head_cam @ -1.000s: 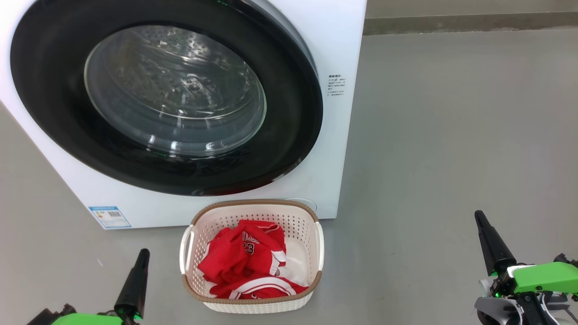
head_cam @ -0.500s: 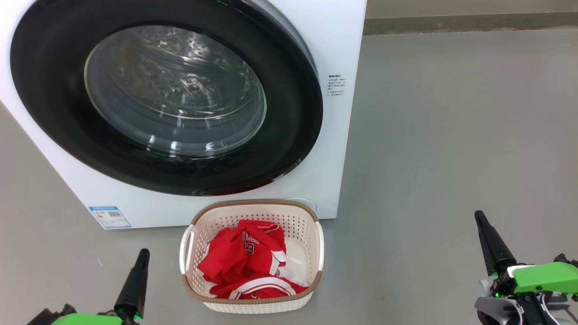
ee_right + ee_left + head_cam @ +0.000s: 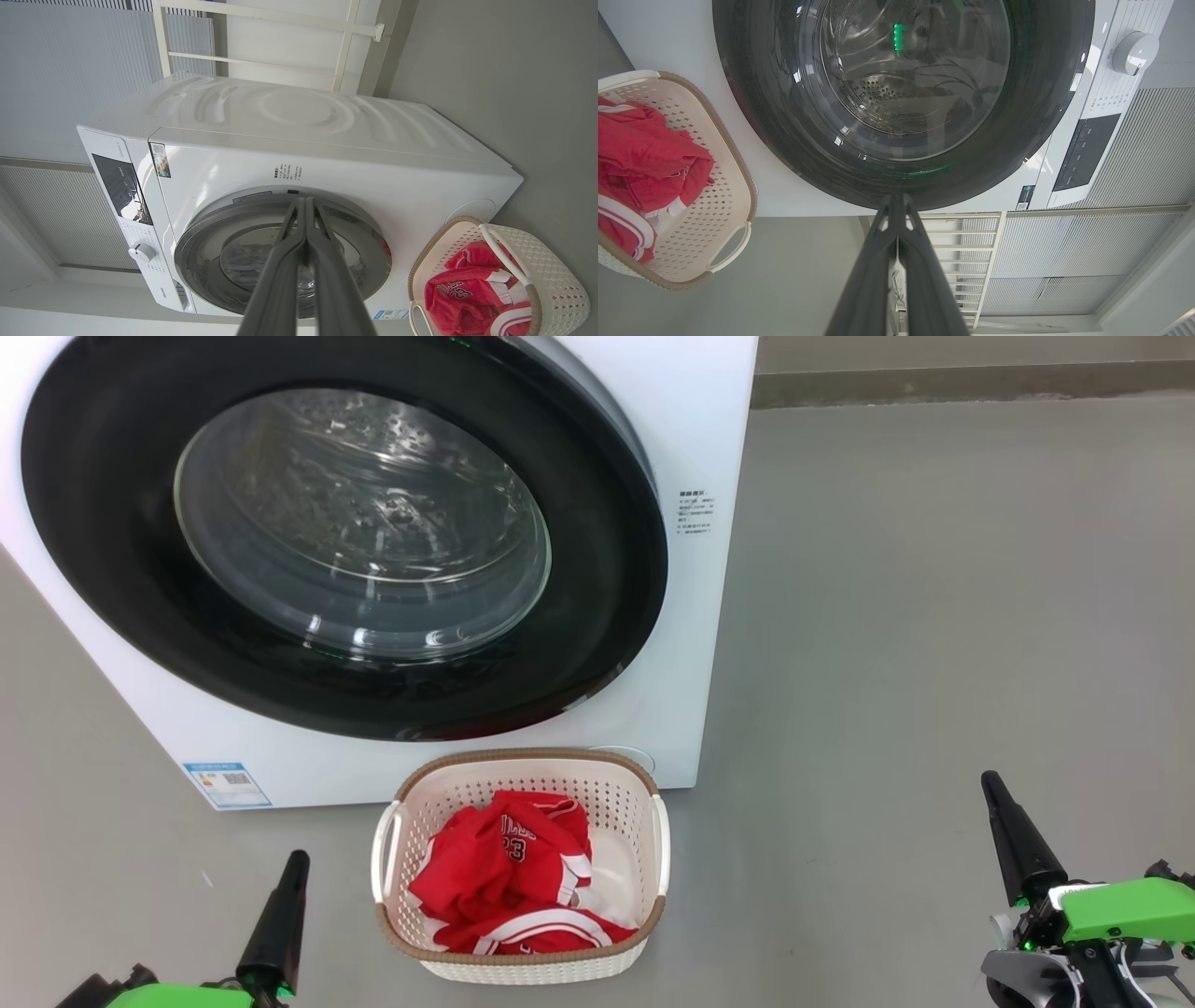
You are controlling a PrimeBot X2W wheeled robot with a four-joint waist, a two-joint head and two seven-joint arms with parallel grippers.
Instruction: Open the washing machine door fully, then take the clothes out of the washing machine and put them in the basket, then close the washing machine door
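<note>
The washing machine (image 3: 695, 616) stands ahead with its black-rimmed round door (image 3: 112, 569) lying shut against the white front; through the glass I see bare steel drum. On the floor just before it sits the cream basket (image 3: 523, 971), holding the red clothes (image 3: 509, 877) with white trim and a 23. My left gripper (image 3: 297, 859) is shut and empty at the lower left, left of the basket. My right gripper (image 3: 990, 782) is shut and empty at the lower right, well right of it. The wrist views show the door (image 3: 784, 140) (image 3: 196, 242) and the basket (image 3: 733, 205) (image 3: 560, 289).
Grey floor (image 3: 934, 616) spreads open to the right of the machine up to a wall base. A small blue label (image 3: 227, 784) marks the machine's lower left corner. A control panel with a knob (image 3: 1134, 51) and a white rack (image 3: 971, 252) stand beyond.
</note>
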